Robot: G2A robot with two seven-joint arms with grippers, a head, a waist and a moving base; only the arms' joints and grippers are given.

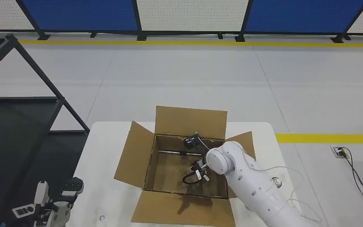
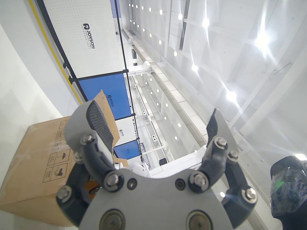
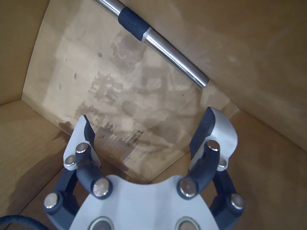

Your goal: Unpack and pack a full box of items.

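Inside the open brown cardboard box (image 1: 190, 120), my right hand (image 3: 146, 118) hangs low over the stained floor. Its fingers are spread apart and there is nothing between them. The one item I can see in the box is a polished steel rod (image 3: 165, 51) with a short black grip band. It lies along the box's far wall, at the crease where that wall meets the floor.

The rod is ahead of my right hand, beyond the fingertips and apart from them. Its long axis runs along the far wall, slantwise to the line between my two fingers. As I judge it, the coming grasp depends on that angle: I would turn the wrist until the fingers straddle the rod squarely, then close near the black band. The wall is tight behind the rod, which leaves little room for the far finger.

My left hand (image 2: 154, 116) is outside the box, beside its outer side wall, well above the white table (image 1: 105, 147). It points up toward the ceiling with its fingers apart and holds nothing. The right arm is plainly nearer the rod.
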